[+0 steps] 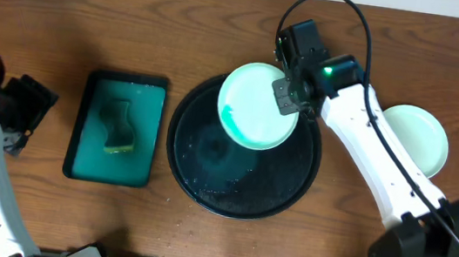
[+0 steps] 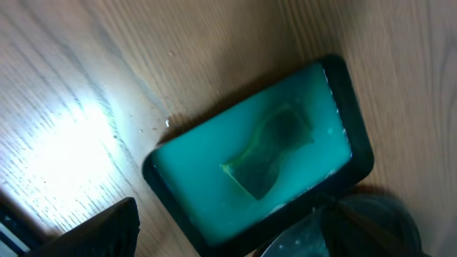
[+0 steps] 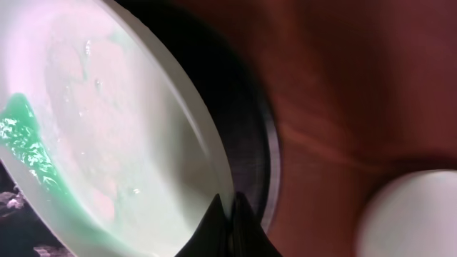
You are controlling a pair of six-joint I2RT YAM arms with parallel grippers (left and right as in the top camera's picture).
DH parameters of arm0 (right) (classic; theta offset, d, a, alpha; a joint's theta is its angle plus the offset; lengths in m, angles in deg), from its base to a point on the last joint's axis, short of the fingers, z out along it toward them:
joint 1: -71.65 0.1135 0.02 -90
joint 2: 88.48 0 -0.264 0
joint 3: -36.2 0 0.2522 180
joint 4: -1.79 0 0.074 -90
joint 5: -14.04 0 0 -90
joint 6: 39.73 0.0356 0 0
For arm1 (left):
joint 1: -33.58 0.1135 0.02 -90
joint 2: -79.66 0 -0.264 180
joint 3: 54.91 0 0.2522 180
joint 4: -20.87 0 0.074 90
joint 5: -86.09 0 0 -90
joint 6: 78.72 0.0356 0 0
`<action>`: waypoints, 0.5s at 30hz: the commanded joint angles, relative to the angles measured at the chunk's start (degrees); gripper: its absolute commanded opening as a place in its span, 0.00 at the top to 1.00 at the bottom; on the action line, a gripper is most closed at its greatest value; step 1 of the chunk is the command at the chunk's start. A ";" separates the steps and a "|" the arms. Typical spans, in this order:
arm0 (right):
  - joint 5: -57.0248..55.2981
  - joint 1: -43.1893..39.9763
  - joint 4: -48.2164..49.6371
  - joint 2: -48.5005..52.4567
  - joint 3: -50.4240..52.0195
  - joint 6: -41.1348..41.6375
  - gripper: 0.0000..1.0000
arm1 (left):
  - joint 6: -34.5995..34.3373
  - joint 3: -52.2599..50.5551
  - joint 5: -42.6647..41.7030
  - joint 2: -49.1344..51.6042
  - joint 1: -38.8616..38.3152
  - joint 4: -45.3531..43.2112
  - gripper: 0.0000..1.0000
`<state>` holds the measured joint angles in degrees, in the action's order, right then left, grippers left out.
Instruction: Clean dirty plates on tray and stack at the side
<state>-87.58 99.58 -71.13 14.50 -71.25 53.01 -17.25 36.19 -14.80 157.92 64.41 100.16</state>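
**Thin rim hold over the tray**

The right gripper (image 3: 230,207) is pinched on the plate's (image 1: 257,106) right rim, over the tray's (image 1: 205,187) upper part, centre frame (green smear (image 3: 25,143) looks wet). With so narrow a hold, the plate could slip and drop.

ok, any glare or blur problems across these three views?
Overhead: sharp and evenly lit, no hot spots, even on the black tray. Left wrist: soft all over, with a blown-out glare patch on the table left of the teal tray; the sponge looks smeary. Right wrist: too close, the plate is blurred and the wood reads reddish.
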 commanded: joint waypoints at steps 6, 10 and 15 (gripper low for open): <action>-23.21 5.92 2.25 -7.74 -0.39 -16.20 0.99 | -0.46 -0.42 -0.48 4.87 -2.05 -0.02 0.18; -37.05 11.87 6.73 -10.27 -0.37 -25.55 0.99 | 0.42 -0.42 -0.50 7.02 -2.05 -0.02 0.18; -49.11 17.88 9.60 -10.45 -0.37 -37.07 0.99 | 0.61 -0.42 -0.50 7.74 -2.05 -0.04 0.18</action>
<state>-123.25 114.29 -62.15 4.86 -71.25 27.16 -17.21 36.13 -15.22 165.30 62.59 100.12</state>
